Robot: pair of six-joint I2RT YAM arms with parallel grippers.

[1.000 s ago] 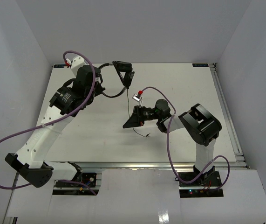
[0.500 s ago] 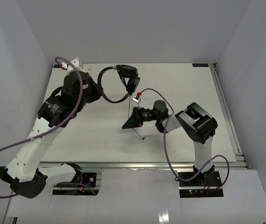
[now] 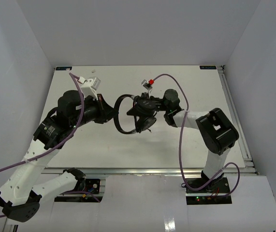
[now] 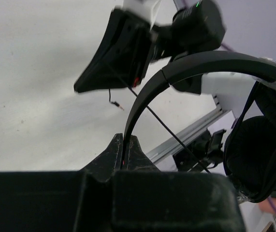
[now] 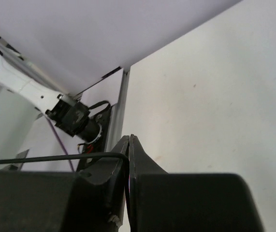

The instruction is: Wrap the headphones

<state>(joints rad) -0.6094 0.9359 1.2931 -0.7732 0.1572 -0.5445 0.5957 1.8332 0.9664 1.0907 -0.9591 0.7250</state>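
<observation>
The black headphones [image 3: 146, 123] hang above the middle of the table between my two grippers. My left gripper [image 3: 112, 113] is shut on the thin headband [image 4: 210, 62], which rises from between its fingertips [image 4: 124, 141] and arcs right to a round earcup [image 4: 258, 159]. My right gripper [image 3: 132, 112] sits right beside the earcups, shut on the thin black cable [image 5: 55, 157], which enters its jaws from the left [image 5: 129, 141]. In the left wrist view the cable [image 4: 167, 129] runs diagonally under the headband, and its plug end [image 4: 116, 103] dangles below the right gripper [image 4: 121, 53].
The white table [image 3: 200, 140] has walls on three sides and an aluminium rail [image 3: 152, 170] along its near edge. Thick purple robot cables [image 3: 179, 140] loop beside both arms. The rail [image 5: 116, 121] and an arm base show in the right wrist view.
My left arm has swung the headphones from the back of the table down to the middle. My right gripper moved back and up to meet them, and the cable end lifted off the table.
</observation>
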